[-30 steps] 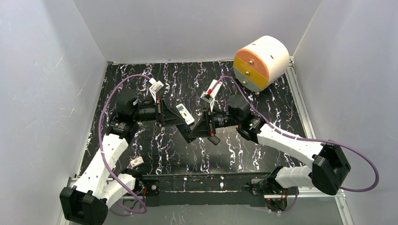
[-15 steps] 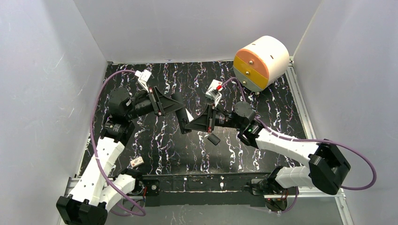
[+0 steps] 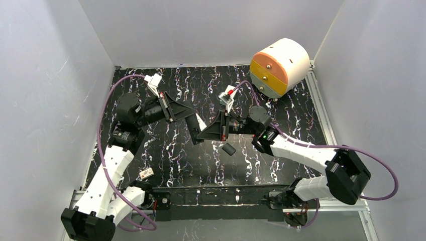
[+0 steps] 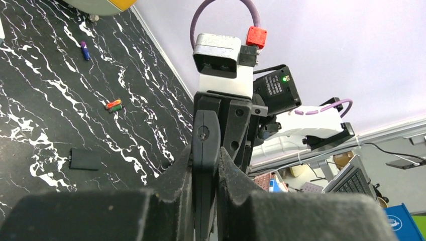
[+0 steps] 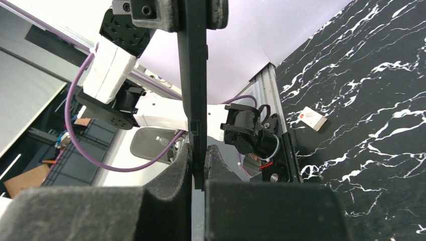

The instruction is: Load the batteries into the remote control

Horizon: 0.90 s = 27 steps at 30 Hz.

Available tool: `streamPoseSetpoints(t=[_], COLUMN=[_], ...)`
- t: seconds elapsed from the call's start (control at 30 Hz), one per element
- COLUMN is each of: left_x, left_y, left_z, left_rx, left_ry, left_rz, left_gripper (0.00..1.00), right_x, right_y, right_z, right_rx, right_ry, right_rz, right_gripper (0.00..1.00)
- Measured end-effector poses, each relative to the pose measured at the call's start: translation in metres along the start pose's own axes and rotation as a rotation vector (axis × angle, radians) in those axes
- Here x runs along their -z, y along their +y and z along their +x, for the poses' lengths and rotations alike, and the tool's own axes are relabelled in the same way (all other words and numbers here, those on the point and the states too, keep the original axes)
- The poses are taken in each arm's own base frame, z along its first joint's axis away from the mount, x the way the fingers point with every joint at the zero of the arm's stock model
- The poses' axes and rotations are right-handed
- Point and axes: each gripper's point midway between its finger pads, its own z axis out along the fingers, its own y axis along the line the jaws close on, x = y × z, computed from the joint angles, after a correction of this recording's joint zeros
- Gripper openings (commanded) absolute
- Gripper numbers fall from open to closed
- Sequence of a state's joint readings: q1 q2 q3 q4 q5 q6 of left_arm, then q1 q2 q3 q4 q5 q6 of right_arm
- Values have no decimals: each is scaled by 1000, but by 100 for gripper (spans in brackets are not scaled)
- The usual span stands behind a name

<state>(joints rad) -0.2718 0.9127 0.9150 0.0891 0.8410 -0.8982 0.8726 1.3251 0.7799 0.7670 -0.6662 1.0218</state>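
The white remote control [image 3: 201, 122] shows only as a sliver in the top view, lying on the table beneath the black thing that the two grippers hold. My left gripper [image 3: 194, 120] reaches in from the left and my right gripper [image 3: 202, 133] meets it from the right. In the left wrist view my left gripper [image 4: 205, 165] stands shut around a thin dark edge. In the right wrist view my right gripper [image 5: 198, 160] does the same. A red-and-green pair of batteries [image 4: 114, 105] and a purple battery [image 4: 85, 50] lie on the black marbled table.
A small black cover [image 3: 228, 149] lies on the table under the right gripper; it also shows in the left wrist view [image 4: 84, 158]. A white box with a red mark [image 3: 146, 173] sits near the front left. A white and orange drum [image 3: 279, 65] stands at the back right.
The left arm has swung up and back, turning the black thing. The right gripper has risen a little and closed in on the black thing's lower end. In the last half second, little has moved.
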Motion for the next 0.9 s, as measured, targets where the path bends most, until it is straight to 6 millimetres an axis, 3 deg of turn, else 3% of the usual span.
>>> streamPoseSetpoints(t=[0.1, 0.23, 0.37, 0.47, 0.63, 0.73, 0.9], left_x=[0, 1, 8, 17, 32, 36, 39], left_y=[0, 3, 26, 56, 94, 102, 111], left_z=[-1, -4, -6, -5, 6, 10, 19], left_rx=[-13, -39, -75, -82, -76, -79, -72], left_ry=[-5, -34, -88, -114, -98, -94, -78], left_rz=[2, -19, -154, -308, -496, -530, -550], left_gripper=[0, 0, 0, 0, 0, 0, 0], right_x=[0, 6, 28, 57, 113, 150, 206], right_y=[-2, -23, -45, -67, -114, -147, -192], right_z=[-1, -2, -9, -36, -73, -69, -30], right_rx=[-4, -4, 35, 61, 69, 76, 186], right_ry=[-6, -26, -45, -96, -174, -160, 60], right_rz=[19, 146, 288, 445, 795, 1036, 1292], right_gripper=[59, 68, 70, 69, 51, 48, 49])
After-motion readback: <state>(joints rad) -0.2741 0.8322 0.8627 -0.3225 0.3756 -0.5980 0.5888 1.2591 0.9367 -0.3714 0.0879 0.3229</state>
